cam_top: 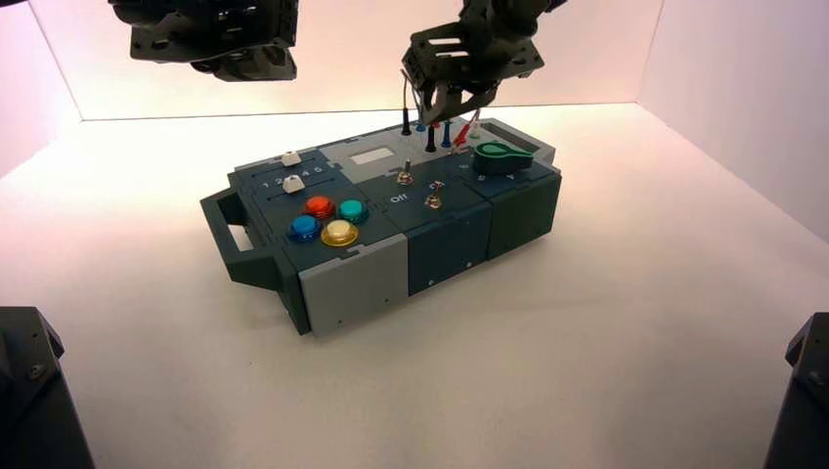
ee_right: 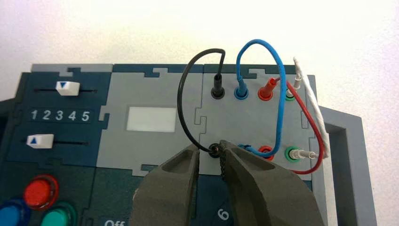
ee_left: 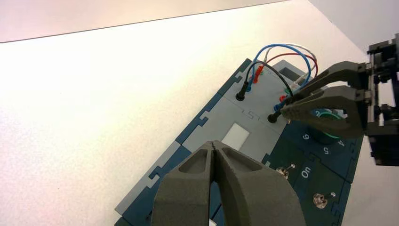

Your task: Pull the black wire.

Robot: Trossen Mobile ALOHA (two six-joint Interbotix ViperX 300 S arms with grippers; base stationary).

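Right gripper at black wire's near plug, jaws parted; contact unclear. Grip step; next likely clench, then pull. Left gripper idle above box, jaws closed, empty.

Place: lab-like robot test bench | Evidence: a robot arm is hanging over a button-and-wire box; pale walls are meeting the table's far edge

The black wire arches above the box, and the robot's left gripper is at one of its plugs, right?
Not quite: the right gripper is at that plug, as the left wrist view shows. The black wire does arch above the box.
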